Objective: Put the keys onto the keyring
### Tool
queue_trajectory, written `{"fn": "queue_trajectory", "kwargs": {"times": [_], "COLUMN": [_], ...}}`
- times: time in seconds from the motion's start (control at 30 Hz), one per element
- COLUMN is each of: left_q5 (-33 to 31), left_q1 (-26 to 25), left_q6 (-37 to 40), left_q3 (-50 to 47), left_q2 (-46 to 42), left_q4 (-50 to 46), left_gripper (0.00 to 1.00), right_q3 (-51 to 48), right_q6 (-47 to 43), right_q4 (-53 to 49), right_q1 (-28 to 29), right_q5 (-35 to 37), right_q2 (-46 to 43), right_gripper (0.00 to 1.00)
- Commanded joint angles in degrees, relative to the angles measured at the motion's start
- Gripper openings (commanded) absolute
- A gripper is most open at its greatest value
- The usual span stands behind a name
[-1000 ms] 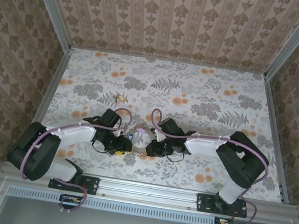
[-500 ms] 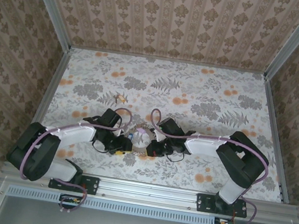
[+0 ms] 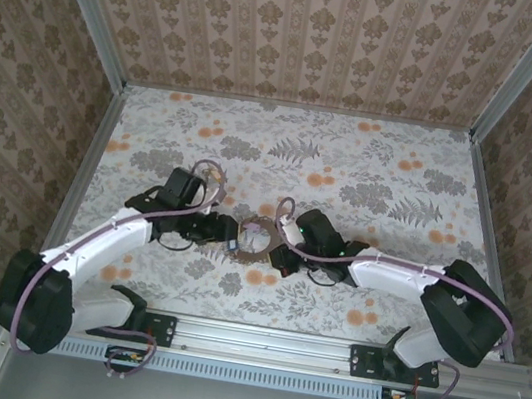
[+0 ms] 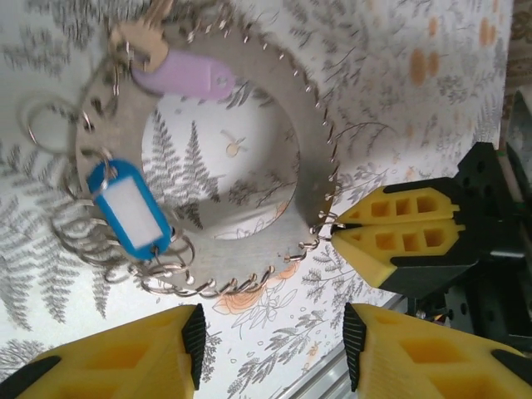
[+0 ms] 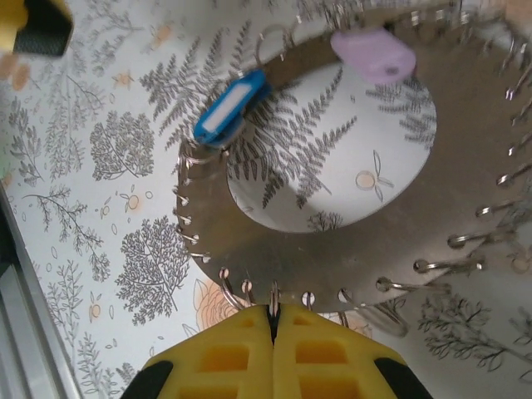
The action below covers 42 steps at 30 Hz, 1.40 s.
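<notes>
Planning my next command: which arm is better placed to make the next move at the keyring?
Left. The right gripper is shut on the rim of the keyring, pinning it, so it is occupied. The left gripper stands open and empty beside the rim near the blue tag, likely free to act.

No text, brand, number or sign can be read anywhere: the blue key tag point(image 4: 129, 208) shows a blank white insert, the lilac tag point(image 4: 184, 76) is plain, and the bench point(image 3: 351, 173) carries only a floral print
</notes>
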Motion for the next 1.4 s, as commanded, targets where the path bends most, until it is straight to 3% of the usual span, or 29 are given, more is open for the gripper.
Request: {"fn": "queue_trajectory", "kwargs": {"times": [0.0, 0.3, 0.5, 0.63, 1.07, 1.37], "left_q5": [1.9, 10.9, 20.3, 26.0, 28.4, 26.0], "left_q1": [2.8, 4.3, 4.1, 3.4, -0.9, -3.2], "left_q6": [6.3, 16.9, 30.0, 39.0, 51.4, 58.7], "left_q3": [4.4, 2.7, 7.5, 10.2, 12.1, 12.1], "left_q2": [-3.4, -7.8, -8.1, -9.6, -13.2, -13.9], "left_q4": [-1.1, 16.7, 14.4, 10.4, 10.9, 10.0], "left_gripper": [0.51, 0.53, 0.54, 0.54, 0.51, 0.39], "right_q3": [-2.6, -2.0, -0.9, 1.7, 6.0, 8.8], "right_q6": [-8.2, -12.4, -16.8, -18.7, -31.4, -33.2], "right_q4": [10.4, 19.5, 23.5, 23.2, 24.8, 20.8], "right_q1": [0.0, -0.7, -0.9, -1.7, -1.8, -1.8], "right_q5": [1.4, -2.1, -3.5, -8.2, -19.6, -22.7], "right_q2": [-5.6, -13.8, -18.1, -19.8, -20.6, -20.3], "right_gripper": [0.00, 0.00, 0.00, 0.00, 0.00, 0.00]}}
